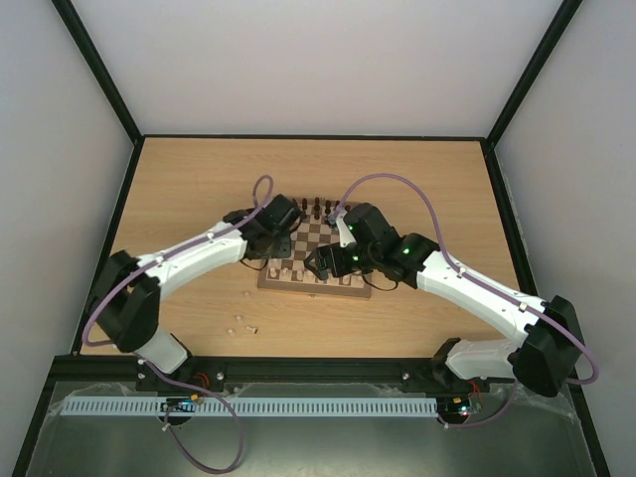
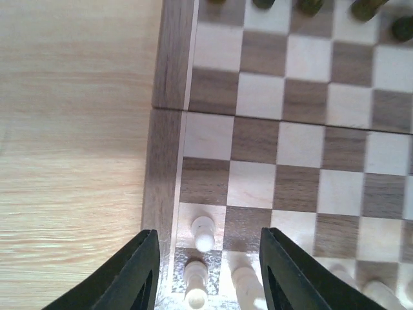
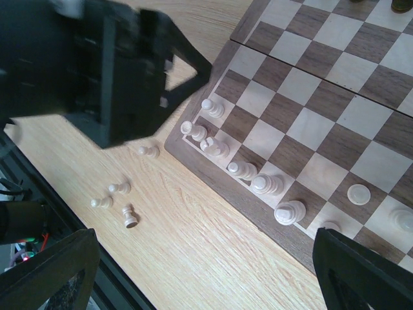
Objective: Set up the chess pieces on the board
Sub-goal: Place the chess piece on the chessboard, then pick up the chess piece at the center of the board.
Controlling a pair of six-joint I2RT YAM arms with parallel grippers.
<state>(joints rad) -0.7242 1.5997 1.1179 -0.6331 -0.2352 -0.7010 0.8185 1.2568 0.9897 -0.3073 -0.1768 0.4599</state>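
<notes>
Pale wooden chess pieces (image 3: 130, 216) lie loose on the tabletop (image 1: 189, 199) at lower left of the board (image 2: 171, 64), nearest the left hand (image 2: 208, 245), which hangs open, holding nothing.

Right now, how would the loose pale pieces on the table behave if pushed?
The loose pale pieces lie on their sides with round profiles, so they probably roll. Small and wooden-looking: likely light, stiff, easily tipped once upright.

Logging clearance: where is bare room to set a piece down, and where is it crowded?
Free: middle ranks of the board, between the pale row and the dark pieces. Crowded: the near-left corner under the left pincer, loose pieces alongside.
</notes>
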